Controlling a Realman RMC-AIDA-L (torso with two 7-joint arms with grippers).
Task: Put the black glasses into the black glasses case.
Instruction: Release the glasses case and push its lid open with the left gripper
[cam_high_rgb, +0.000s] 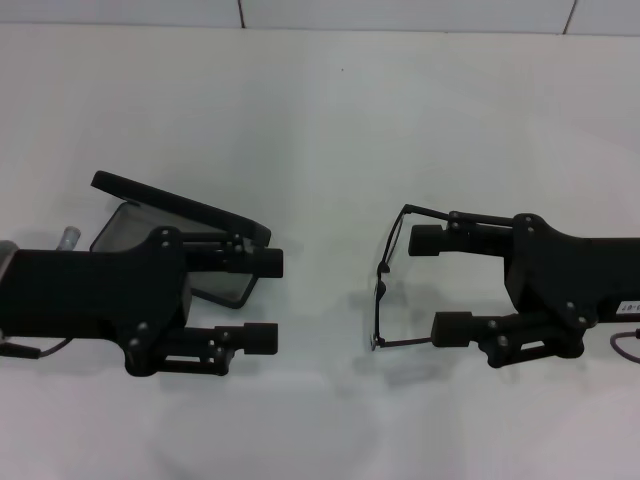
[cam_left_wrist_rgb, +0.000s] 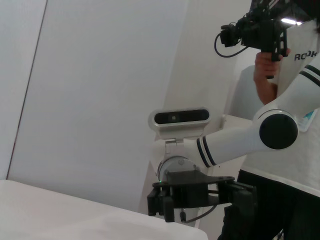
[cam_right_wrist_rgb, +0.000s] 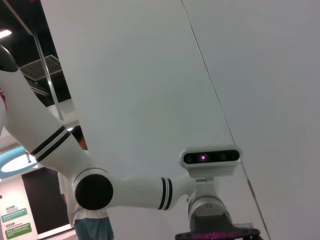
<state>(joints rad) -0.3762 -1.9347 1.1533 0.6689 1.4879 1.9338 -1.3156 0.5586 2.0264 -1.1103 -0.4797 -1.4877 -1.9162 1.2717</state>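
The black glasses (cam_high_rgb: 384, 281) lie unfolded on the white table (cam_high_rgb: 330, 120), right of centre, with the lenses towards the middle and the thin temple arms running right. My right gripper (cam_high_rgb: 433, 285) is open just behind the lenses. Its fingers (cam_high_rgb: 451, 328) sit between the two temple arms, and the near temple reaches the lower finger. The black glasses case (cam_high_rgb: 182, 206) lies open at the left with its lid raised and the grey lining showing. My left gripper (cam_high_rgb: 270, 300) hovers open over the case's near end and hides part of the base.
The table's far edge meets a pale wall. Bare tabletop separates the two grippers. In the left wrist view a person (cam_left_wrist_rgb: 280, 45) stands beyond the table holding a camera. A thin cable (cam_high_rgb: 625, 345) hangs by the right arm.
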